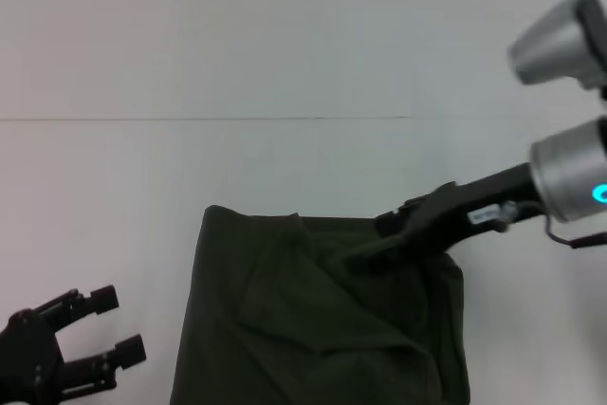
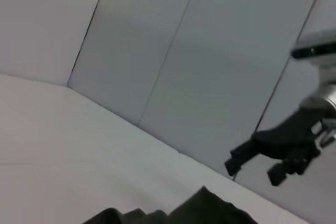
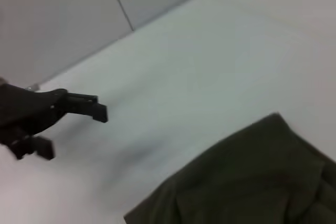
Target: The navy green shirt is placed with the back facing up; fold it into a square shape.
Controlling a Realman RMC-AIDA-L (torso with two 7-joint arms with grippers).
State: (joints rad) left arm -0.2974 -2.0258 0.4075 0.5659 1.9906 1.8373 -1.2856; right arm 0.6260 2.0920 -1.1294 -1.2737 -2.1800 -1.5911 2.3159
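Observation:
The navy green shirt (image 1: 313, 329) lies bunched and partly folded on the white table at the near middle, with creases across it. It also shows in the left wrist view (image 2: 205, 208) and the right wrist view (image 3: 252, 177). My right gripper (image 1: 389, 227) hovers at the shirt's far right corner. In the left wrist view the right gripper (image 2: 252, 170) is open, just above the cloth, with nothing in it. My left gripper (image 1: 123, 322) is open and empty over the bare table, left of the shirt. It also shows in the right wrist view (image 3: 73, 132).
The white table (image 1: 285, 168) stretches far and to both sides of the shirt. A thin seam line (image 1: 190, 119) crosses it. Grey wall panels (image 2: 210, 66) stand behind the table. The right arm's silver links (image 1: 569, 173) hang over the right side.

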